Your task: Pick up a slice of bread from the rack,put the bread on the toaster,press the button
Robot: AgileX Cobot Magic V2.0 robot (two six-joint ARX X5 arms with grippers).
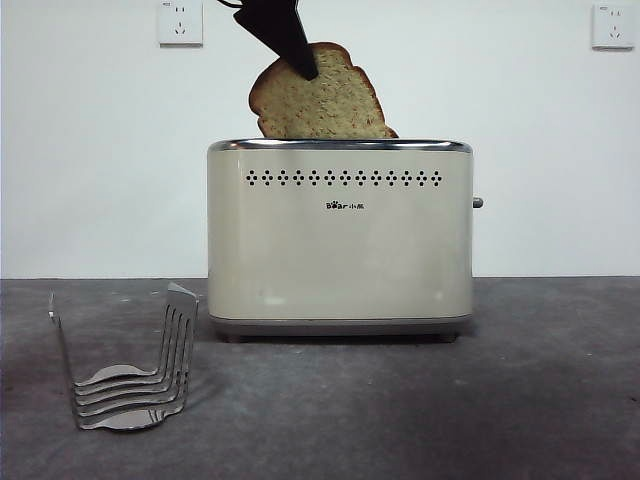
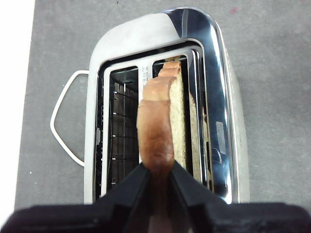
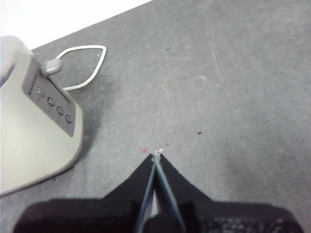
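**Bread held over toaster slot, rack empty**

Nearest, front-left on the grey table (image 1: 560, 400): the rack (image 1: 130, 375), wire bars upright, no slice in it. It sits just beside the toaster's lower left corner, not touching.

Behind it, mid-table, the toaster (image 1: 340, 235) w/ its long side facing the front cam. The button (image 1: 477, 203) sticks out of the narrow right end, near the top.

Above the toaster: left gripper (image 2: 159, 180) comes down from the top edge, jaws clamped on the crust of the slice of bread (image 1: 322, 95). Slice tilts a bit; its lower edge is partway into one slot, most of it above the chrome rim.

Right gripper (image 3: 155, 160) waits off to the button side, over bare table, jaws pressed together on nothing. White cord (image 3: 82, 65) loops behind the toaster. Two wall sockets (image 1: 180, 22) on the white wall at back.
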